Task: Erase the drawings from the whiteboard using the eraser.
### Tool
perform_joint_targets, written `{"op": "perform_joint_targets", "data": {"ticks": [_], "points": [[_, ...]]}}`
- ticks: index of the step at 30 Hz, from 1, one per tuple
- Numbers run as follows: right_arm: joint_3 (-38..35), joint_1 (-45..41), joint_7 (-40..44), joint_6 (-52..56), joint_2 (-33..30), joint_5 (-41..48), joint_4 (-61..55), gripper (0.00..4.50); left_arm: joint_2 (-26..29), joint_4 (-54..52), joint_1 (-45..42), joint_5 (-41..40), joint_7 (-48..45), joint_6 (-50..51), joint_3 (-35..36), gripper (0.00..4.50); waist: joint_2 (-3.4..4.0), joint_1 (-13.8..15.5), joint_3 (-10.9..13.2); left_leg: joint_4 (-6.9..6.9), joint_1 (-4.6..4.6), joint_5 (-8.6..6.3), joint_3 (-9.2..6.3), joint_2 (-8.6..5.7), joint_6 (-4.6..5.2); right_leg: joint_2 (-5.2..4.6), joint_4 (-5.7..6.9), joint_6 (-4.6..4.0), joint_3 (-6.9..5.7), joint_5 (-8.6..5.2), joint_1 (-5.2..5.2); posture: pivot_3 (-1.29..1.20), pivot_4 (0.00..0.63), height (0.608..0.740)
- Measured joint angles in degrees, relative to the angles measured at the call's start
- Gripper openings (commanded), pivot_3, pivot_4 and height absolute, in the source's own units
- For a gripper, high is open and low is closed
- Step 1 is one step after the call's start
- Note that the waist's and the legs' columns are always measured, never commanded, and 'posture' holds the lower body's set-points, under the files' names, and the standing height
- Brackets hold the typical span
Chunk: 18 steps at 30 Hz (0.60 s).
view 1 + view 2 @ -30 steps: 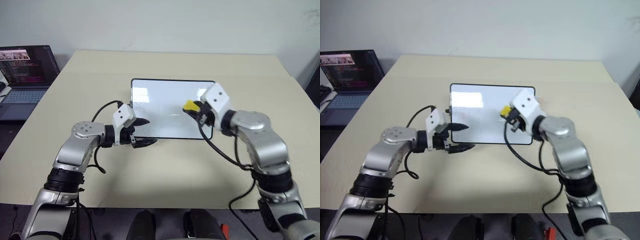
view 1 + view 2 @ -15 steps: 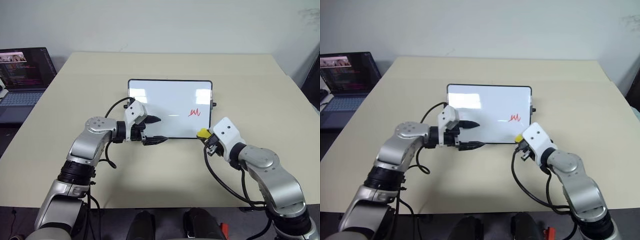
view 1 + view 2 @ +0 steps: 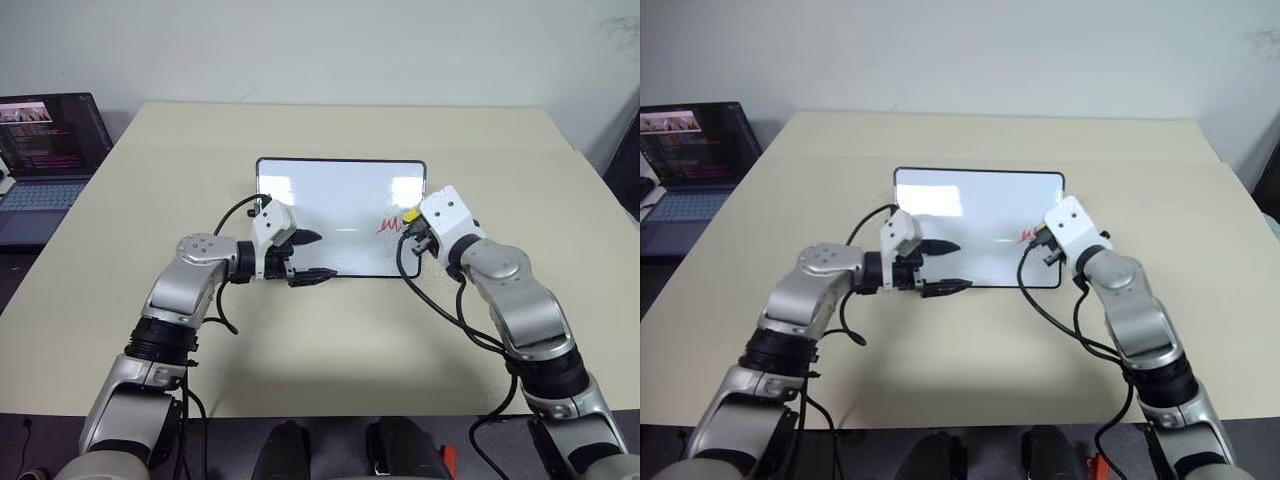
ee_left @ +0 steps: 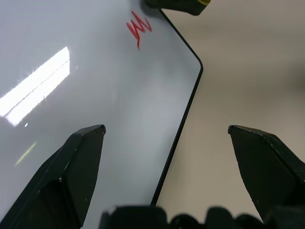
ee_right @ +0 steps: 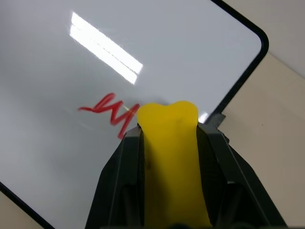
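The whiteboard lies flat in the middle of the table. Of the drawings, one red zigzag shows near the board's right end; it also appears in the wrist views as the zigzag. My right gripper is shut on the yellow eraser, whose front end sits at the zigzag's right end, over the board's right side. My left gripper is open and holds nothing. It straddles the board's near edge, one finger over the white surface and one over the table.
An open laptop stands on a separate surface at the far left. The beige table has bare room in front of the board and on both sides. A black knob sticks out at the board's right short side.
Half a second ago my right gripper held the eraser over the table in front of the board's near right corner. It has now moved up to the zigzag. The left arm has stayed put.
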Motion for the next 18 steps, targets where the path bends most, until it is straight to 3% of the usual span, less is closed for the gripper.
{"op": "perform_joint_targets", "data": {"ticks": [9, 18], "points": [[6.1, -1.0, 3.1, -0.8, 2.7, 0.2, 4.0, 1.15, 1.4, 1.1, 1.5, 1.3, 0.5, -0.7, 0.0, 4.50, 0.00, 0.1, 0.0, 0.08, -0.01, 0.00, 0.01, -0.08, 0.00, -0.09, 0.06, 0.00, -0.01, 0.00, 0.01, 0.00, 0.150, 0.740], [3.5, -4.1, 1.6, -4.2, 1.5, -0.4, 8.1, 1.15, 1.3, 1.1, 1.5, 1.3, 0.4, -0.7, 0.0, 4.50, 0.00, 0.1, 0.0, 0.10, 0.05, 0.01, 0.00, -0.06, 0.01, -0.08, 0.17, -0.01, -0.01, 0.01, 0.02, 0.00, 0.150, 0.740]]}}
